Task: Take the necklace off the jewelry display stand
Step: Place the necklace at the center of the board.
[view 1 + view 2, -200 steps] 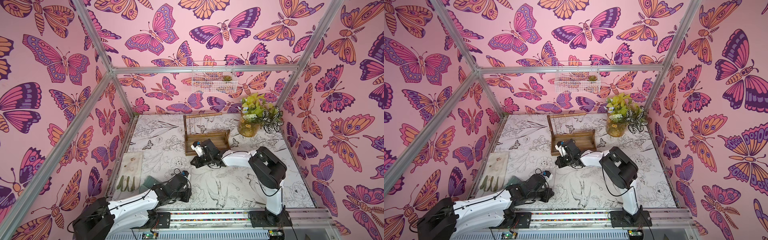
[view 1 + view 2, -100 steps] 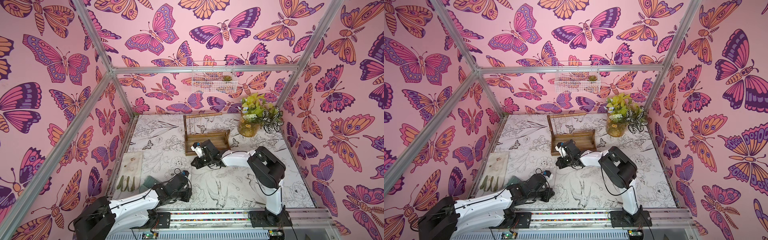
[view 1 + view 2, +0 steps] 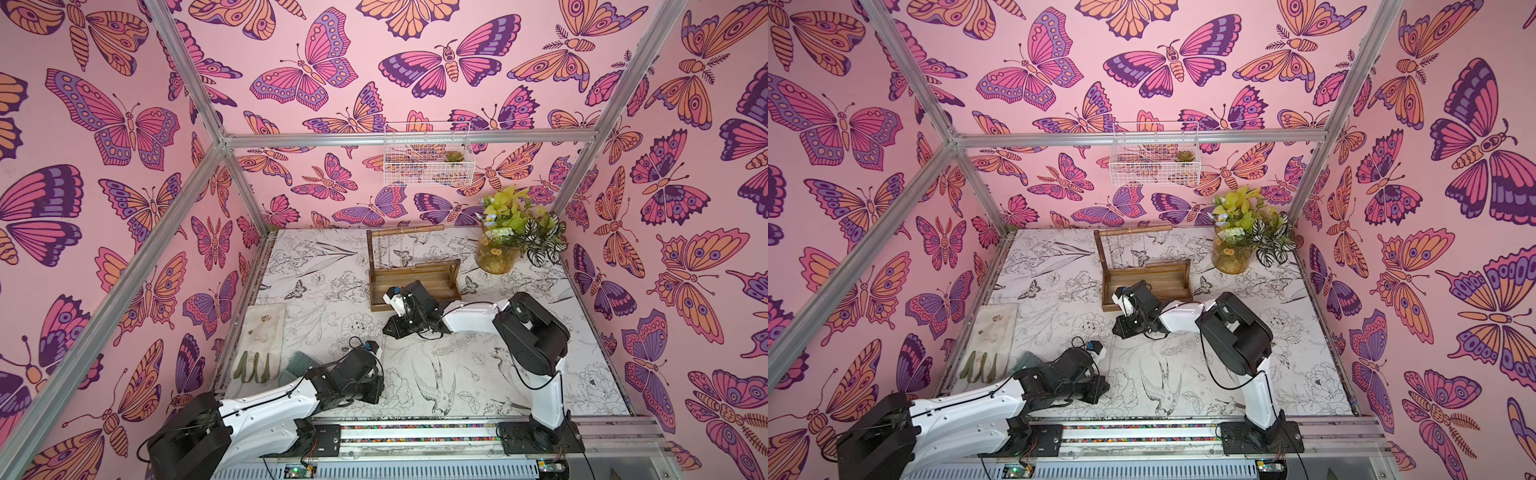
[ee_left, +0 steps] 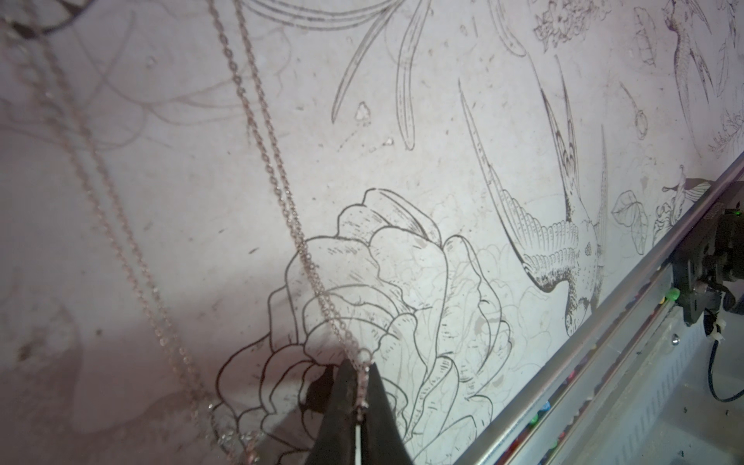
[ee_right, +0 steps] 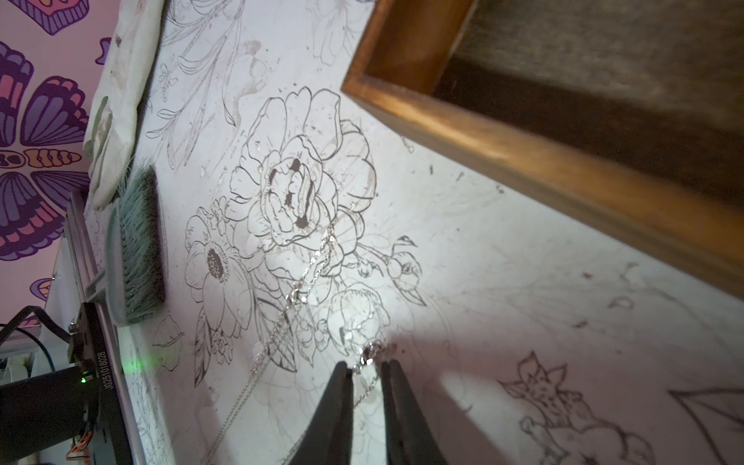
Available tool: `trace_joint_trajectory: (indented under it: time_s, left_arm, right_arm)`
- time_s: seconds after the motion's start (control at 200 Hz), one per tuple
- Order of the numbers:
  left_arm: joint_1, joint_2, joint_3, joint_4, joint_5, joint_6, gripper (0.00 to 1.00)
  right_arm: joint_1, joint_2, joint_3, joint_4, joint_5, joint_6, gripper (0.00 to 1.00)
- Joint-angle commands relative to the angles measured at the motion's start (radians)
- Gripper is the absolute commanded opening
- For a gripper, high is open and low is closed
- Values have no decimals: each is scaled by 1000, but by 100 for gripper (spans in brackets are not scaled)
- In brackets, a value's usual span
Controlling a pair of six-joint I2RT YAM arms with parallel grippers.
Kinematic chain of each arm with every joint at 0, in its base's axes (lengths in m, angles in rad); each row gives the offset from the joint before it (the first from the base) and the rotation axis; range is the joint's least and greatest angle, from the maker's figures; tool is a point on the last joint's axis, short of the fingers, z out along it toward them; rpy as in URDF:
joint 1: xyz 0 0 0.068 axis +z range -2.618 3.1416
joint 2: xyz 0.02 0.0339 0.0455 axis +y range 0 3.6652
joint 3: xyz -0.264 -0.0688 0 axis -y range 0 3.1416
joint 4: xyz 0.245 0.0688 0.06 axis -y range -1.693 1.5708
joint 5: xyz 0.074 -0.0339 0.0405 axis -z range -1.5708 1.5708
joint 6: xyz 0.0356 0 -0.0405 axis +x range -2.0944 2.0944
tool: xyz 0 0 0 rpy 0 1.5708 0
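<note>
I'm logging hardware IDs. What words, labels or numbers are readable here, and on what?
"JG251018028": white print running along a black machine part in the right wrist view; the last digits are slightly uncertain.
No other text is readable in any view.

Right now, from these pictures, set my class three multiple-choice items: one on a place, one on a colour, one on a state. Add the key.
1. Where is the white wire basket? A on the back wall; B on the floor; C on the right arm.
2. What colour is the jewelry display stand? A white; B dark brown; C green.
3. How is the left gripper? A wide open; B shut on a brush; C shut on the necklace.
Key: A, it hangs on that wall; B, its wood shows brown in both top views; C, the chain is pinched between its closed jaws.
</note>
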Motion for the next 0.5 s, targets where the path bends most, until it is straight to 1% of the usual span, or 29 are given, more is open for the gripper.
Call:
trace_joint_trajectory:
  time_s: [0.0, 0.11, 0.21, 0.365, 0.496]
  left_arm:
    - [-6, 6, 6, -22, -11, 4, 0]
    - [-8, 6, 6, -23, -9, 5, 0]
    - [-9, 7, 6, -24, -10, 5, 0]
    - [-11, 6, 5, -28, -7, 3, 19]
    - [-13, -4, 5, -40, -7, 2, 30]
  right_arm:
    - [-8, 16, 23, -16, 3, -9, 27]
    - [-11, 12, 25, -19, 5, -10, 32]
    - [-17, 11, 27, -23, 8, -8, 34]
    - [-22, 5, 28, -23, 9, -7, 34]
    - [-24, 4, 29, -20, 11, -5, 34]
